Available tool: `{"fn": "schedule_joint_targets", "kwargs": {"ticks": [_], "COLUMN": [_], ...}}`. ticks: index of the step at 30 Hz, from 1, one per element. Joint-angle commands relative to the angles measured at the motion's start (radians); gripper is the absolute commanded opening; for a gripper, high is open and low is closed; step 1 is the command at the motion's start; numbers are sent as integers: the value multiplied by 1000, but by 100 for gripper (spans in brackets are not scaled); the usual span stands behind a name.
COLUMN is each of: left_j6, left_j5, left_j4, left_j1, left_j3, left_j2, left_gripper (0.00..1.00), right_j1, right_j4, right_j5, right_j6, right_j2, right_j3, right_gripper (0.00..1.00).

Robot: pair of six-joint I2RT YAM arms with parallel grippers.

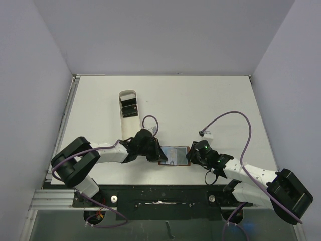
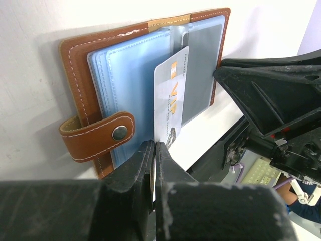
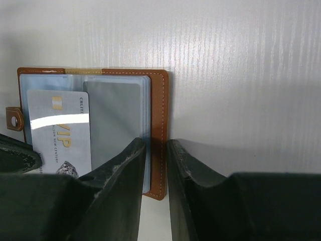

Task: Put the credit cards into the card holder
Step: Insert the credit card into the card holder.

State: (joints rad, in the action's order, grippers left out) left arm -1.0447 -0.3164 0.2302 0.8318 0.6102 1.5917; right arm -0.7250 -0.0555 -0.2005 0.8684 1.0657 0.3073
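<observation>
The brown leather card holder point(image 1: 174, 155) lies open on the table between my two grippers, its pale blue pockets point(image 2: 125, 85) facing up. My left gripper point(image 2: 154, 145) is shut on the near end of a silver-grey credit card point(image 2: 170, 98) marked VIP. The card's far end lies over the pockets near the middle fold. A grey card point(image 3: 111, 120) sits in the right-hand pocket. My right gripper point(image 3: 156, 145) straddles the holder's right brown edge point(image 3: 159, 115), jaws a little apart, its left finger over the pockets. More dark credit cards point(image 1: 130, 109) lie in the tray.
A long white oval tray point(image 1: 123, 120) stands behind the left gripper point(image 1: 153, 150). A small white camera on a purple cable point(image 1: 205, 133) is mounted on the right gripper point(image 1: 193, 154). The table's near edge runs just below the card holder.
</observation>
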Motion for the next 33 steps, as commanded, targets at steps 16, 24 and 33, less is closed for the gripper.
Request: {"fn": "schedule_joint_targets", "kwargs": {"ticks": [16, 24, 33], "left_j6": [-28, -17, -18], "left_j5": [-7, 13, 55], "left_j4": [41, -25, -83], "left_j1": [7, 7, 12], "left_j3": [68, 72, 60], "left_j2": [30, 3, -54], "left_gripper": [0, 0, 0], "right_j1": [-36, -57, -88], "right_j4": [8, -12, -45], "right_j5": [-36, -32, -76], "right_j6": [4, 51, 75], "right_j2": [-14, -8, -6], "right_j3": [-2, 13, 10], "right_gripper": [24, 23, 22]}}
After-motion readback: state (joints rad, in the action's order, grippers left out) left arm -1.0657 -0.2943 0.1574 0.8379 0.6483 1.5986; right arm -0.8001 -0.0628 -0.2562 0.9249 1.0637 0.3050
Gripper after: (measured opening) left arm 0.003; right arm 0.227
